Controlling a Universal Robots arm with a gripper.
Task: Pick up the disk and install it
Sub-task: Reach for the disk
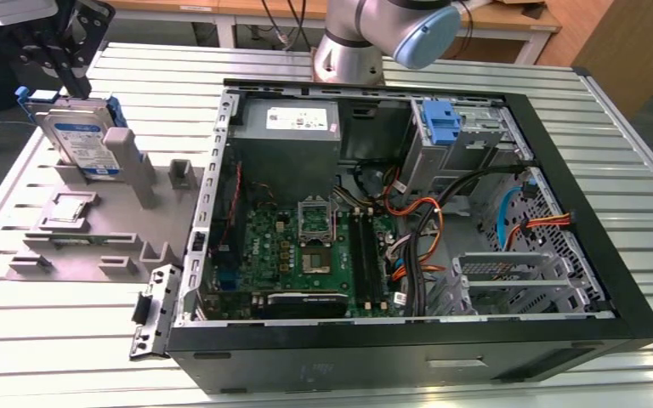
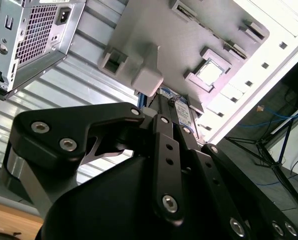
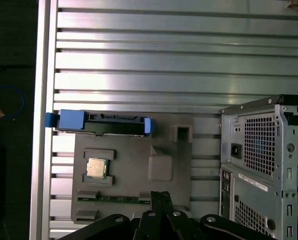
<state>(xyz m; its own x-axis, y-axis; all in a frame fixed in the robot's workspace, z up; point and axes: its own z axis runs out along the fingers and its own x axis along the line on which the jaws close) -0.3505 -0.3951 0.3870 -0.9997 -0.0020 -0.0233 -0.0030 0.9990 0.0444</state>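
Observation:
The disk (image 1: 82, 140) is a silver-grey drive with a white and blue label in a blue carrier. It stands on edge in a slot of the grey holder block (image 1: 99, 242) at the exterior view's left. My black gripper (image 1: 77, 88) hangs just above the disk's top edge, shut, with nothing between its fingers. In the first wrist view the disk (image 3: 104, 124) shows edge-on at the far side of the holder block (image 3: 134, 170), apart from the gripper (image 3: 158, 196). The second wrist view shows the disk's label (image 2: 182, 114) just past the gripper (image 2: 161, 117).
An open computer case (image 1: 417, 344) lies to the exterior view's right of the block, with its motherboard, cables and a drive bay holding a blue bracket (image 1: 442, 123). A processor chip (image 3: 95, 168) sits in the block. The ribbed metal table (image 1: 65, 340) ends close to the block.

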